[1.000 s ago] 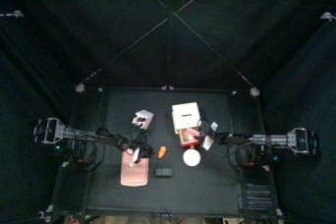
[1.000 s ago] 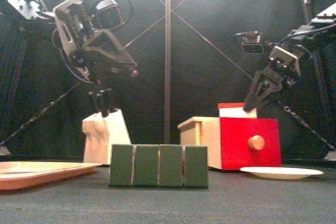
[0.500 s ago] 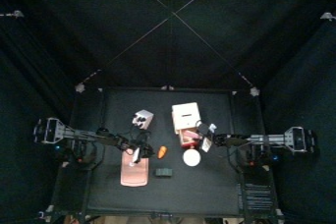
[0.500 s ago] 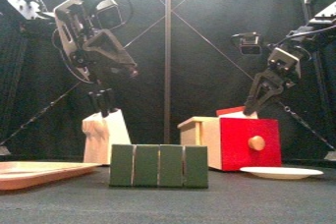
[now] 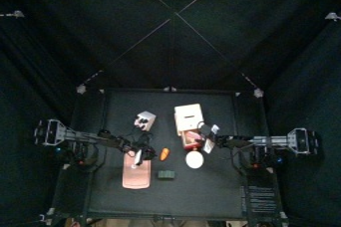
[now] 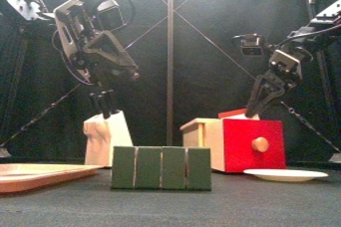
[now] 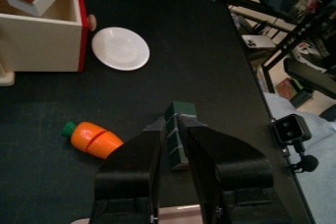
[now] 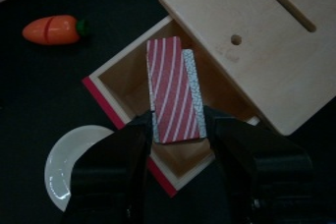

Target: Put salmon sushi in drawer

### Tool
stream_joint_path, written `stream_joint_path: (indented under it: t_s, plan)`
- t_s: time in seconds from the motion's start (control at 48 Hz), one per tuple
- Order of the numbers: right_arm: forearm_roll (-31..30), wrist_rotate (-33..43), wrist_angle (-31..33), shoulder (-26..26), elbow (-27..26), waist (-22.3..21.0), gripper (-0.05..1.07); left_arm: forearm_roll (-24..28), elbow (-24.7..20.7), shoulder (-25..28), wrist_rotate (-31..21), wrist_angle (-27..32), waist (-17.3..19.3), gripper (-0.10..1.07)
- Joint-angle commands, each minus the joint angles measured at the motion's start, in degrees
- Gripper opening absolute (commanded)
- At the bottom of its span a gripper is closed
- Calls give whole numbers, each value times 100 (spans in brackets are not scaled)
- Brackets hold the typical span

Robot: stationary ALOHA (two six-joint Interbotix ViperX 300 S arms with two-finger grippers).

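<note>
The right tool (image 8: 182, 130) holds a flat rectangular piece of pink-and-white striped salmon sushi (image 8: 174, 88) between its two black jaws, pressing its long sides. In the right wrist view the sushi hangs directly above the pulled-out drawer (image 8: 144, 81) of the boxy cream-white wooden cabinet (image 8: 262, 36), over the drawer's pale inner floor and red rim. From the front, the right tool (image 6: 256, 102) hangs above the cabinet (image 6: 204, 141), whose red drawer front with its round knob (image 6: 253, 143) faces the camera.

A round white plate (image 7: 120, 47) lies on the black table (image 7: 197, 61) just beside the cabinet, and an orange toy carrot with a green top (image 7: 92, 137) lies near it.

The left tool (image 7: 182, 159) hangs above the table with its jaws open and empty. In the front view the left tool (image 6: 100, 102) sits over a cream wedge-shaped object (image 6: 107, 137). A flat pink tray (image 6: 40, 176) lies at the table's left, and a row of dark green blocks (image 6: 162, 167) stands at the front.
</note>
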Motion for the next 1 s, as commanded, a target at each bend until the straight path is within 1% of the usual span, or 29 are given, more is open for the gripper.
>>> stream_joint_path:
  t_s: [0.0,0.146,0.229,0.438,0.562,0.729,0.812,0.979]
  plan:
    - [-70,-62,70,-44,-158,9,69,0,-62,-18,18,-18,26,62]
    - [-211,-220,396,-35,-299,18,70,-9,-70,18,18,-18,44,62]
    - [-149,-448,448,-26,-334,18,72,-9,-70,35,18,-18,53,62]
    - [360,-1002,457,0,-308,26,78,-9,-70,62,18,-18,79,62]
    - [580,-1204,413,0,-308,26,79,-9,-70,62,18,-18,79,62]
    - [624,-1292,281,0,-290,53,81,-9,-70,70,18,-18,88,62]
    - [633,-1292,281,0,-281,44,85,-9,-70,62,18,-18,88,62]
    - [686,-1292,290,9,-272,18,100,-9,-70,70,18,-18,88,62]
